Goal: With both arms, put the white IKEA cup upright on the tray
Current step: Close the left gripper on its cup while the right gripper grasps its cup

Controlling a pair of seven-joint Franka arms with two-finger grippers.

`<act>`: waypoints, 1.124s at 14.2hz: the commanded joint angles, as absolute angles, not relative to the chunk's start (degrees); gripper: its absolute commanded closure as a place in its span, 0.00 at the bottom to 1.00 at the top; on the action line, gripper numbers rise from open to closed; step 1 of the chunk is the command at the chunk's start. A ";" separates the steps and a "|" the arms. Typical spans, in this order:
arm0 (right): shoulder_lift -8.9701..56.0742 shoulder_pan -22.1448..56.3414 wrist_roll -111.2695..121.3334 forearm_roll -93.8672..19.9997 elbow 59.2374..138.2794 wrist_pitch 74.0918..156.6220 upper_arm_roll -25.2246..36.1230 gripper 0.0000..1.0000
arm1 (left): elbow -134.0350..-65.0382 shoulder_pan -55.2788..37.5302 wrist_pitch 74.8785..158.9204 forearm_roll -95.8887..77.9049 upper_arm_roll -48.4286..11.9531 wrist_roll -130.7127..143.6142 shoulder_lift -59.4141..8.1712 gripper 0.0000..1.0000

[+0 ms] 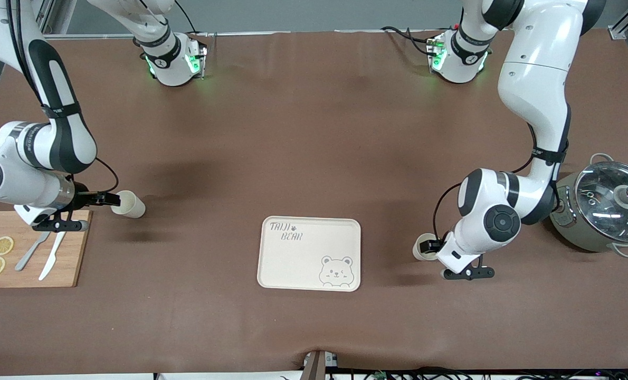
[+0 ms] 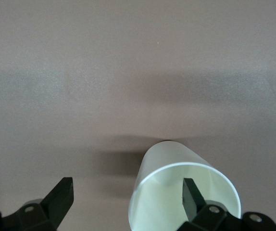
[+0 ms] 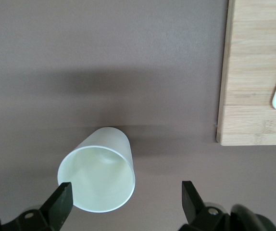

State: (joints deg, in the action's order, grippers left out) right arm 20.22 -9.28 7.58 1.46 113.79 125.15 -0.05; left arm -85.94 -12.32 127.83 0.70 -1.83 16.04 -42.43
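1. Front view shows two white plastic cups: one (image 1: 129,203) at the right arm's end of the table, beside the wooden cutting board (image 1: 55,264), the other (image 1: 424,248) at the left arm's end, near the grey lidded pot (image 1: 604,211).
2. Right tool (image 1: 105,199) has its jaws apart just at its cup (image 3: 97,175), which stands fairly upright with its mouth open toward that wrist camera.
3. Left tool (image 1: 431,246) is spread wide too, one finger (image 2: 192,197) inside its cup's (image 2: 183,192) rim; nothing is clamped.
4. Cream-white rectangular tray with bear face (image 1: 293,264) lies flat between both cups, empty, the left cup nearer to it.
5. Brown table (image 1: 314,132) offers open room around the tray.
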 commanded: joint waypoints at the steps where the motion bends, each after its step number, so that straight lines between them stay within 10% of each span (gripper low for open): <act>1: 20.56 -11.42 7.56 2.55 116.10 128.75 -0.97 0.00 | -86.92 -12.30 130.16 2.02 -1.85 17.84 -42.71 0.00; 6: 21.27 -11.51 7.47 2.46 118.04 132.01 -0.97 0.02 | -87.10 -12.30 130.78 2.02 -1.85 18.10 -42.89 0.13; 11: 21.80 -11.51 7.47 2.37 118.30 132.10 -0.97 0.59 | -87.01 -12.48 130.78 2.11 -1.85 18.98 -42.89 0.59; 16: 22.15 -11.51 7.47 2.11 118.39 132.71 -1.05 0.71 | -87.01 -12.66 130.78 2.02 -1.85 19.07 -42.80 0.99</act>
